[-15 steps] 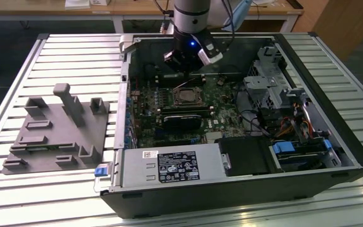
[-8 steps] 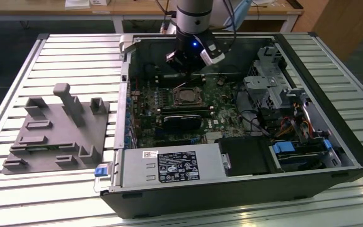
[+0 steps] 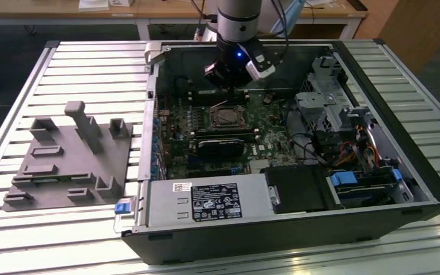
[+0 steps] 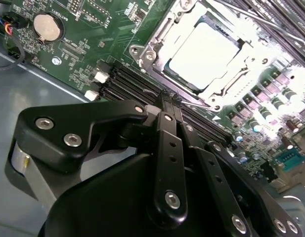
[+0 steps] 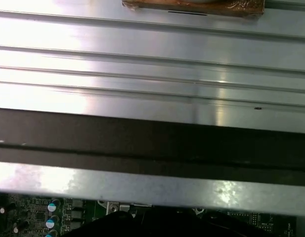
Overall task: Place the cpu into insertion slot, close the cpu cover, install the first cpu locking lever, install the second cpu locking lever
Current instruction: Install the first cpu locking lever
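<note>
Gripper (image 3: 228, 85) pinched closed, empty, upper centre of exterior view, near cpu cover (image 4: 159, 47) over cpu (image 4: 204, 57). Prob. best: press slow, square, w/o scraping mobo (image 4: 83, 69).

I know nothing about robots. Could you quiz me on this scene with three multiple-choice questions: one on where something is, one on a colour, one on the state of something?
1. Where does the grey holder block stand?
A. On the slatted table, at the exterior view's left of the computer case
B. Inside the case
C. At the exterior view's right of the case

2. What colour is the circuit board?
A. Red
B. Green
C. White

3. Where is the cpu?
A. On the grey block
B. On the table outside the case
C. Lying in the insertion slot

Answers:
1 A: the block sits on the slats beside the case.
2 B: the second wrist view shows it green.
3 C: its silvery top shows through the cpu cover, and the shut gripper holds nothing.
</note>
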You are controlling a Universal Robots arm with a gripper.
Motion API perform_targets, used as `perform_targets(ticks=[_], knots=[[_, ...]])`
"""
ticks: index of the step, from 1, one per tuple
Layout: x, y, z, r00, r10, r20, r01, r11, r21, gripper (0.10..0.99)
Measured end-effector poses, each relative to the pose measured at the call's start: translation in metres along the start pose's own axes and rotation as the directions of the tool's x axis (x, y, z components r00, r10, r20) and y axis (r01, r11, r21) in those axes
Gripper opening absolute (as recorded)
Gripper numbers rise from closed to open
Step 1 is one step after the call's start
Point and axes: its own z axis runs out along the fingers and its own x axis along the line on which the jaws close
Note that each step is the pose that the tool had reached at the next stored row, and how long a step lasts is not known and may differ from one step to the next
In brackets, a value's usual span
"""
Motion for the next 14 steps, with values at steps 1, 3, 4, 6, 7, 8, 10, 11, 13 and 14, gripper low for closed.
perform_targets(ticks=[1, 3, 4, 6, 7, 8, 10, 11, 13, 14], knots=[[-0.0010, 0.0001, 0.0007, 1.0000, 0.000, 0.0000, 0.000, 1.0000, 0.000, 0.106], [-0.0020, 0.0005, 0.0021, 1.0000, 0.000, 0.0001, 0.000, 1.0000, 0.000, 0.106], [-0.0022, 0.0006, 0.0029, 1.0000, 0.000, 0.0001, 0.000, 1.0000, 0.000, 0.106], [-0.0023, 0.0007, 0.0051, 1.0000, 0.000, 0.0000, 0.000, 1.0000, 0.000, 0.106], [-0.0026, 0.0008, 0.0063, 1.0000, 0.000, -0.0001, 0.000, 1.0000, 0.000, 0.106], [-0.0030, 0.0009, 0.0076, 1.0000, 0.000, 0.0000, 0.000, 1.0000, 0.000, 0.106], [-0.0041, 0.0008, 0.0100, 1.0000, 0.000, 0.0000, 0.000, 1.0000, 0.000, 0.106], [-0.0047, 0.0007, 0.0115, 1.0000, 0.000, 0.0000, 0.000, 1.0000, 0.000, 0.106], [-0.0054, 0.0005, 0.0145, 1.0000, 0.000, 0.0000, 0.000, 1.0000, 0.000, 0.106], [-0.0056, 0.0004, 0.0158, 1.0000, 0.000, 0.0000, 0.000, 1.0000, 0.000, 0.106]])
